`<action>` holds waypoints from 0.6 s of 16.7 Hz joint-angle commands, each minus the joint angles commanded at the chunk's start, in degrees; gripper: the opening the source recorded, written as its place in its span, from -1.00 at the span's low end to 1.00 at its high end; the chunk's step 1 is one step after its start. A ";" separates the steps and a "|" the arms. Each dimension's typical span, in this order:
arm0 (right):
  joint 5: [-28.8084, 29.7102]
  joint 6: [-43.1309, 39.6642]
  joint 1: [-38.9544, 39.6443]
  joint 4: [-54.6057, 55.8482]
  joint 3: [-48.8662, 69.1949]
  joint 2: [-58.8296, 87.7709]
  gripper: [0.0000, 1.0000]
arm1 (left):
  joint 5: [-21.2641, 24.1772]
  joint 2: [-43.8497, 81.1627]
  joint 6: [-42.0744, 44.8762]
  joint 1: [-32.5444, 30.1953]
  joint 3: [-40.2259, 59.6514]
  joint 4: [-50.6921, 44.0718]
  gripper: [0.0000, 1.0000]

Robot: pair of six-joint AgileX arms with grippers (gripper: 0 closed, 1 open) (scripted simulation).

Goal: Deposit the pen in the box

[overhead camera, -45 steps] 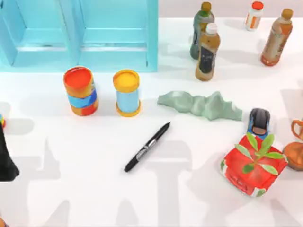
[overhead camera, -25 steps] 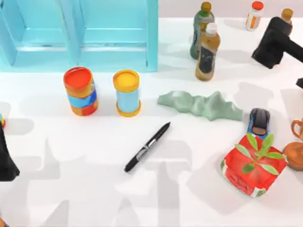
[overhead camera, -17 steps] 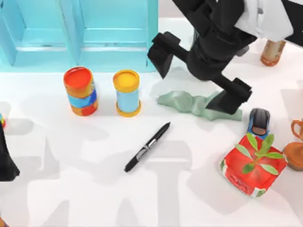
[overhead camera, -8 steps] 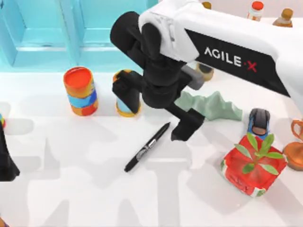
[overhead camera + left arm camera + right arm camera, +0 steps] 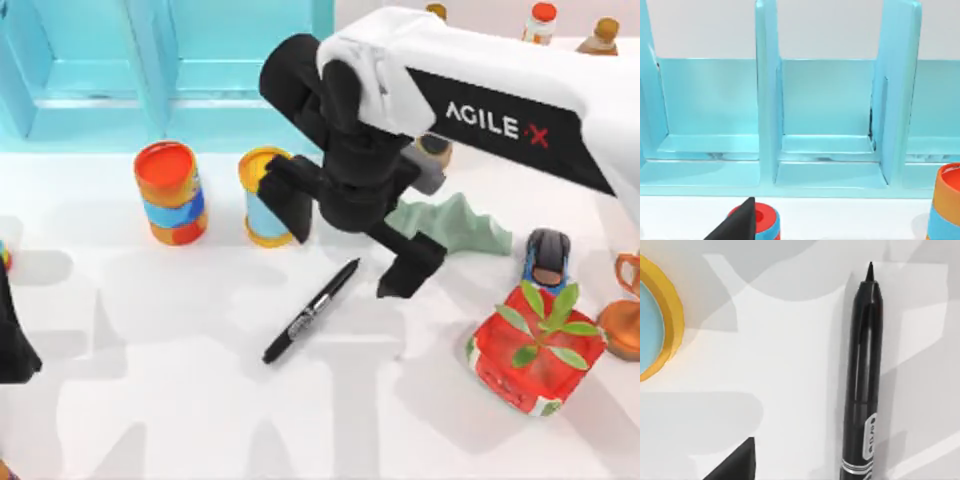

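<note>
pen (image 5: 312, 310) on table, below open right jaws

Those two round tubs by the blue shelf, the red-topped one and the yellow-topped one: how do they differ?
The red-topped tub has orange, blue and red bands; the yellow-topped tub has a pale blue side with yellow rims. The red-topped tub stands in the open, while the right gripper overlaps the yellow-topped tub from above. Both stand upright on the table, and look alike in size.
</note>
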 joint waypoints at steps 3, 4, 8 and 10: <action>-0.07 -1.05 -0.93 7.05 -6.19 1.22 1.00 | 0.00 0.00 0.00 0.00 0.00 0.00 1.00; -0.03 -0.39 -0.18 9.08 -7.20 2.27 1.00 | 0.00 0.00 0.00 0.00 0.00 0.00 1.00; 0.47 2.54 3.01 13.30 -6.23 6.45 1.00 | 0.00 0.00 0.00 0.00 0.00 0.00 1.00; 0.55 2.61 3.18 13.34 -5.98 6.79 1.00 | 0.00 0.00 0.00 0.00 0.00 0.00 1.00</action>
